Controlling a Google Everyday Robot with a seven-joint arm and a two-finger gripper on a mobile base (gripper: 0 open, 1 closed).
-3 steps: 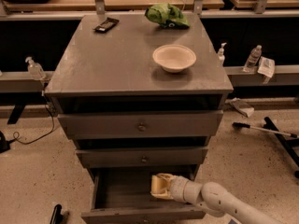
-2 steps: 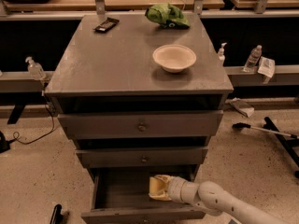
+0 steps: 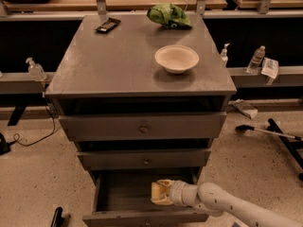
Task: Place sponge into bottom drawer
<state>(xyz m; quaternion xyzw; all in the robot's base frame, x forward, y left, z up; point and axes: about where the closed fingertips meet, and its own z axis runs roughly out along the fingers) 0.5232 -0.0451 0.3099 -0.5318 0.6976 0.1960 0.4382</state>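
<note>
Grey cabinet top (image 3: 109,65) carries three things. White bowl (image 3: 176,58) upright, right of centre. Crumpled green bag (image 3: 169,16) near back edge, behind bowl, apart from it. Flat dark rectangular object (image 3: 107,25) at back left corner. Speckled floor (image 3: 38,183) around cabinet; long-handled tool (image 3: 265,131) lies on it at right. Gripper (image 3: 161,193) low in front, inside open bottom drawer (image 3: 118,193).

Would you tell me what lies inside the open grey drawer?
The gripper on the white arm reaches over the bottom drawer's dark floor, covering what lies beneath.
</note>
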